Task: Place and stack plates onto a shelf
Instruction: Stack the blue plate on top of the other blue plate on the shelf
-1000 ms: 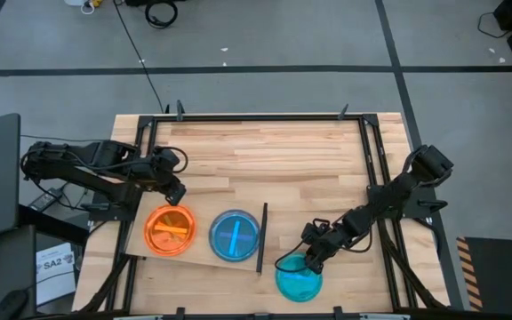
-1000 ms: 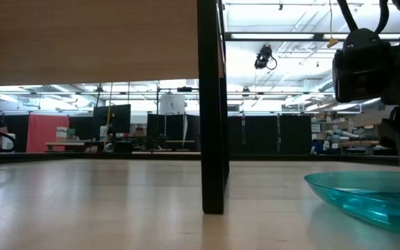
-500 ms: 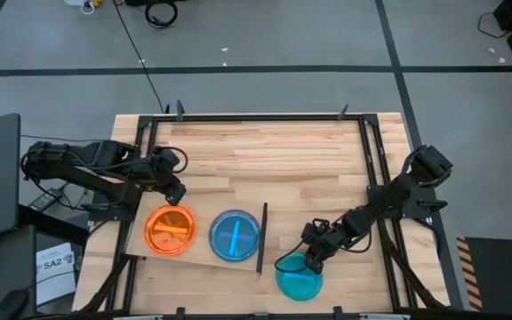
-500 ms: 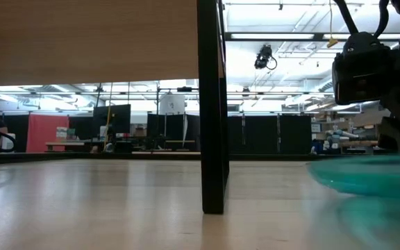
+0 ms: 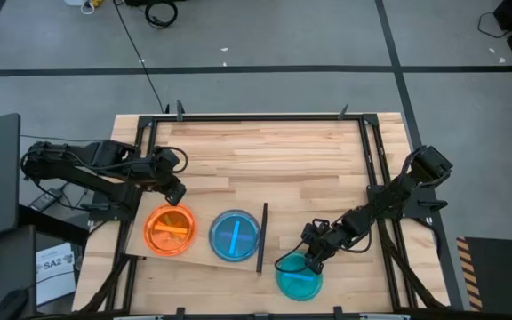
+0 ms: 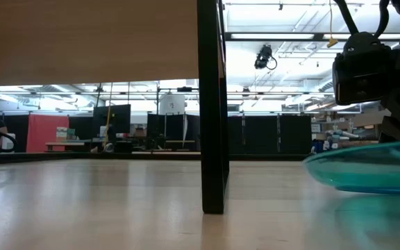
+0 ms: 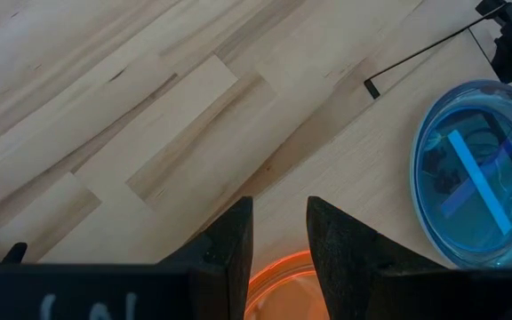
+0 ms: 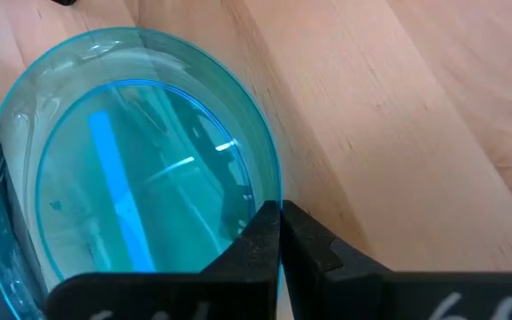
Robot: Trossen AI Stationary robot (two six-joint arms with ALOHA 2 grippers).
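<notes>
On the shelf (image 5: 201, 224), a pale panel with a black upright strip (image 5: 261, 237) at its right edge, an orange plate (image 5: 169, 231) and a blue plate (image 5: 235, 236) lie flat side by side. My left gripper (image 5: 175, 192) hovers open over the orange plate's far rim (image 7: 284, 271). The blue plate (image 7: 478, 173) also shows in the left wrist view. My right gripper (image 5: 314, 260) is shut on a teal plate (image 5: 299, 281) to the right of the strip, near the table's near edge. The low view sees the shelf's underside (image 6: 82, 35), its black upright (image 6: 212, 104) and the teal plate (image 6: 370, 170). My right gripper (image 8: 280, 213) pinches the teal plate's rim (image 8: 270, 188) on its far right side, one finger inside the rim and one outside. The fingers slant down at it from the table's far right. In the low view the plate hangs about level, clear of the tabletop.
Bare plank tabletop (image 5: 274, 160) stretches across the far half of the table. A black metal frame (image 5: 256, 116) runs along the table's edges. The black upright stands between the teal plate and the shelf's plates.
My right gripper has stayed at the same height, holding the teal plate. A second ago the plate sat tilted with its low side on the tabletop; now it is lifted clear and about level. My left arm has kept still.
</notes>
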